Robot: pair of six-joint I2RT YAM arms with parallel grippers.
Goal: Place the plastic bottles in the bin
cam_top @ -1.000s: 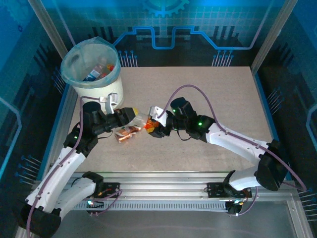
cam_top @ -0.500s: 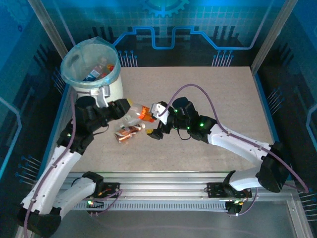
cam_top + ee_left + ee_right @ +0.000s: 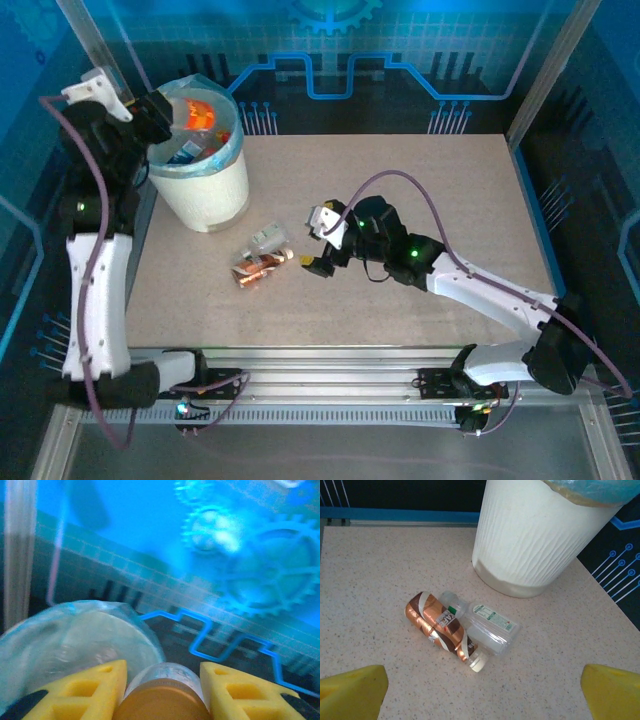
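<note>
Left claw pinches one orange-labelled bottle above the bin. Right claw, spread, faces two beside the bin: brown-labelled bottle, clear bottle.

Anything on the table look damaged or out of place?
A copper-brown labelled plastic bottle and a clear plastic bottle lie on their sides, touching, beside the white ribbed bin; the clear one looks crushed.

Cool blue light; left wrist view motion-blurred, bin soft.
</note>
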